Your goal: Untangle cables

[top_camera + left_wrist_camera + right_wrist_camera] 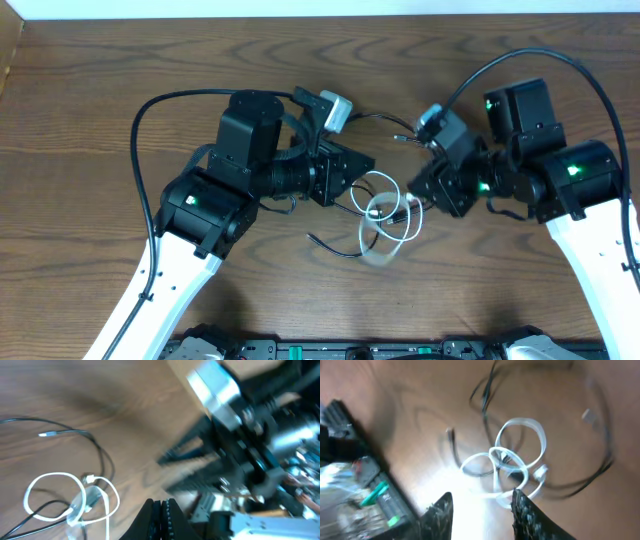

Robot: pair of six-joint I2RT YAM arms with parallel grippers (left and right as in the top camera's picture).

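A dark brown wood-grain table (120,60) is seen from above, with two robot arms reaching in from the bottom corners toward its middle. Each arm has white lower links and bulky matte black joints. Between the two wrists lies the small bundle: a thin white cable (388,212) curled in overlapping round loops, with a thin black cable (335,246) crossing through them and trailing out toward the near edge. From this height both cords read as fine lines, and neither set of fingers can be judged.

The left wrist view is blurred on its right side, where the other arm appears as a grey and black smear. It shows the left gripper (161,512) at the bottom edge, its two dark tapered fingers pressed together with nothing between them. The white loops lie on the wood to the lower left, apart from those fingers. The black cord arcs above them and ends in a small pale plug.

The right wrist view, also soft, shows the right gripper (481,510) with its two rough black fingers partly open and empty. The glossy white loops sit just beyond the gap, ringed by sweeping black cord.
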